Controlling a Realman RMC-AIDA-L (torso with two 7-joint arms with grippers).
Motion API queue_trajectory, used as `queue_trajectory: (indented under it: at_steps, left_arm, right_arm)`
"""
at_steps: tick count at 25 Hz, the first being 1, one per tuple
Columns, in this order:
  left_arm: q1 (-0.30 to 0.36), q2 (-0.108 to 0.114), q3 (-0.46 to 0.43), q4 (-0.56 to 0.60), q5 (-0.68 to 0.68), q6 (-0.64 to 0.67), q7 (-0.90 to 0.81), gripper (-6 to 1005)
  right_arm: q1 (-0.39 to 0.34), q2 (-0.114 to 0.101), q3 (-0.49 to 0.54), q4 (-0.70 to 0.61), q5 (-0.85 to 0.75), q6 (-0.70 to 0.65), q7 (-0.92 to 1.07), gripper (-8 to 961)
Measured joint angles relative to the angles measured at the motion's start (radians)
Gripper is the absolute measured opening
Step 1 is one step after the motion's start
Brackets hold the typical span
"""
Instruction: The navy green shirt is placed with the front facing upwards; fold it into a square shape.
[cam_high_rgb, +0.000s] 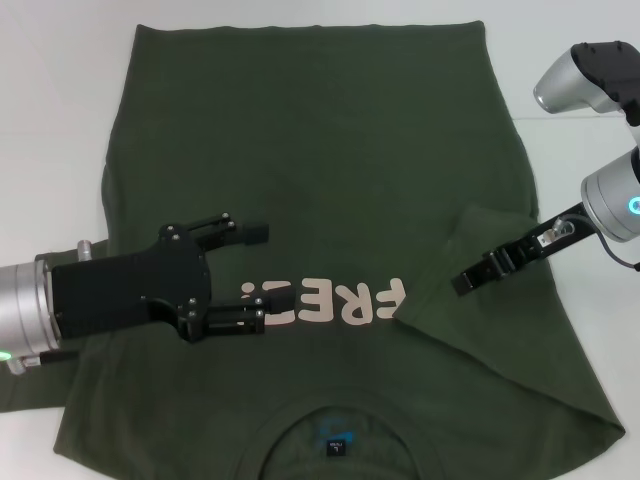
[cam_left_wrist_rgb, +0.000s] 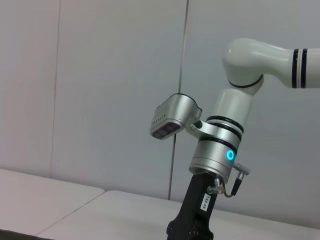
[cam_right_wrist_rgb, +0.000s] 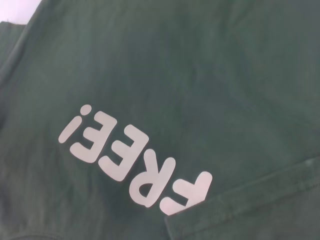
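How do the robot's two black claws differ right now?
The left gripper hangs open over the dark olive-green cotton shirt beside its pale pink FREE! print, holding nothing. The right gripper is slimmer, shut on the folded-in right sleeve, which covers the print's edge. Both are black.

The dark olive-green short-sleeved cotton shirt (cam_high_rgb: 310, 150) carries a pale pink chest print (cam_high_rgb: 335, 303) in rounded capitals. In the head view it stands upside down, so it runs "FRE" and then partly hidden strokes behind the left gripper (cam_high_rgb: 262, 277). The right wrist view shows the print (cam_right_wrist_rgb: 132, 162) whole: "FREE!", with a folded sleeve edge just touching the F. A small black neck label (cam_high_rgb: 335, 448) sits inside the collar; its pale marks are too small to read. A white tag (cam_left_wrist_rgb: 204, 201) on the right arm's black wrist housing bears digits that cannot be made out.
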Motion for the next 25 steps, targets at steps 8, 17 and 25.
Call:
queue_trajectory:
  at_steps: [8, 17, 25]
  left_arm:
    - [0.001, -0.001, 0.000, -0.001, -0.011, 0.000, -0.002, 861]
    - [0.010, 0.001, -0.009, -0.002, -0.057, -0.006, -0.029, 861]
    - [0.011, 0.005, -0.038, 0.000, -0.074, -0.027, -0.126, 861]
  right_arm:
    - [-0.038, -0.028, 0.019, -0.033, 0.156, 0.003, -0.041, 561]
    - [-0.152, -0.068, 0.085, -0.039, 0.482, 0.008, -0.331, 795]
    - [-0.308, -0.038, 0.100, -0.035, 0.746, -0.123, -0.828, 908]
